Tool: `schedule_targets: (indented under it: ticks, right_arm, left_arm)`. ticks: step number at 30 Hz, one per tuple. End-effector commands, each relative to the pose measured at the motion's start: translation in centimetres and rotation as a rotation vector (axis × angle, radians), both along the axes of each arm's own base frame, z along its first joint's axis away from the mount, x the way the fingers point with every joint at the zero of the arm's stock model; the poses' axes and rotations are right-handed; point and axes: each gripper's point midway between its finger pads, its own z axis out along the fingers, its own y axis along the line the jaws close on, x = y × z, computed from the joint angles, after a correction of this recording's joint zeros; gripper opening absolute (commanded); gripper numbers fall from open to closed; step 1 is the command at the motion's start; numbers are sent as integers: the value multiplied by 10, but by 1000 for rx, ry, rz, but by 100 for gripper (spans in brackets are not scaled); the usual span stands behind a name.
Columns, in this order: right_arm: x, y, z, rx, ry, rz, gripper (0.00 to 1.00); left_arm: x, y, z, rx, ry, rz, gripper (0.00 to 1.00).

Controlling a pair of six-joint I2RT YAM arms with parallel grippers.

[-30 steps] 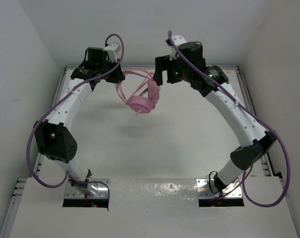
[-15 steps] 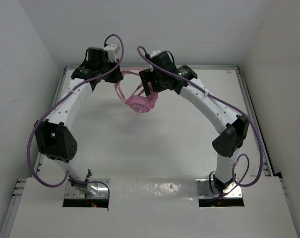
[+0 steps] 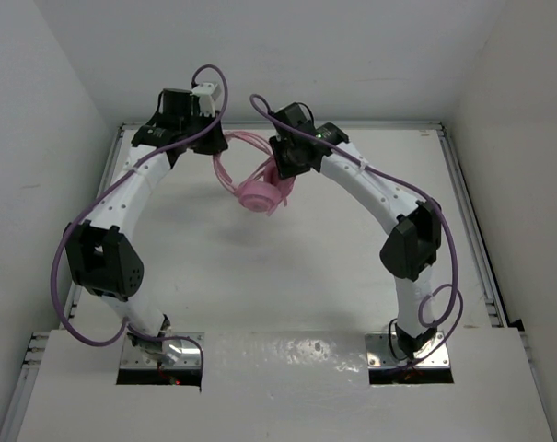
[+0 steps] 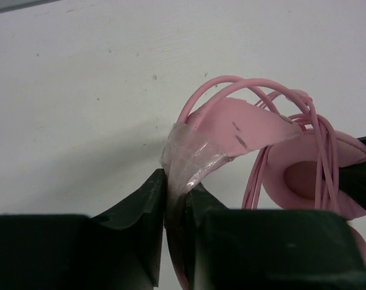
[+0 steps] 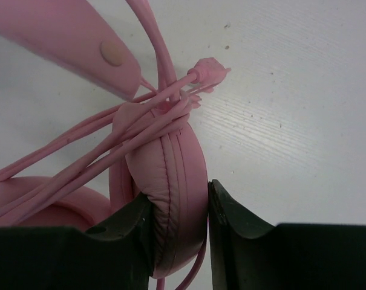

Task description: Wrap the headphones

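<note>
While held from two sides, headphones [image 3: 262, 191] hang over far part of counter [image 3: 333, 267], slightly left of its middle, with shadow [image 3: 250, 241] on counter under them. Left end effector [image 4: 176, 193] almost closed: fingers pinch thin headband [image 4: 243, 130] at end covered with clear tape [image 4: 192, 154]. Right end effector [image 5: 178, 205] closed only as far as padded earcup [image 5: 170, 175] allows, one finger pressing each side. Cord [image 5: 80, 142] passes in several loops across earcup, above counter.
</note>
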Motion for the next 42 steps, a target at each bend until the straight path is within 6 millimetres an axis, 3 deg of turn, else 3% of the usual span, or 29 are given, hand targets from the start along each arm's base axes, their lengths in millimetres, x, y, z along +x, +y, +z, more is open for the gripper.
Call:
schedule_targets:
  ticks: [1, 2, 3, 4, 5, 7, 8, 10, 22, 28, 32, 37, 42]
  right_arm:
    - [-7, -2, 25, 75, -35, 7, 0]
    - [-7, -3, 36, 101, -64, 2, 0]
    - [-8, -5, 37, 107, -66, -3, 0]
    - [-8, -10, 34, 110, -59, -21, 0]
    - [-4, -18, 42, 129, -80, -41, 0]
    - [-3, -29, 39, 144, -67, -78, 0]
    - [-1, -35, 44, 163, -78, -95, 0]
    - [4, -56, 38, 167, -66, -151, 0]
    - [30, -149, 40, 193, -140, -371, 0]
    - [37, -207, 13, 196, -103, -524, 0]
    - [40, -228, 9, 179, -105, -564, 0]
    - [41, -245, 15, 178, -115, -604, 0]
    - [47, -221, 46, 262, -152, -542, 0]
  left_arm:
    - [1, -35, 53, -161, -141, -132, 16]
    - [0, -38, 53, -170, -140, -149, 31]
    - [0, -39, 50, -174, -134, -156, 40]
    - [0, -41, 50, -179, -133, -165, 55]
    - [1, -41, 50, -179, -133, -165, 61]
    - [3, -41, 52, -177, -138, -162, 71]
    - [3, -39, 53, -172, -138, -156, 84]
    - [6, -35, 57, -154, -153, -132, 97]
    - [6, -28, 54, -123, -149, -108, 99]
    - [5, -26, 53, -115, -150, -108, 99]
    - [4, -26, 50, -111, -143, -111, 99]
    - [4, -27, 50, -115, -141, -114, 99]
    - [7, -28, 48, -122, -135, -113, 99]
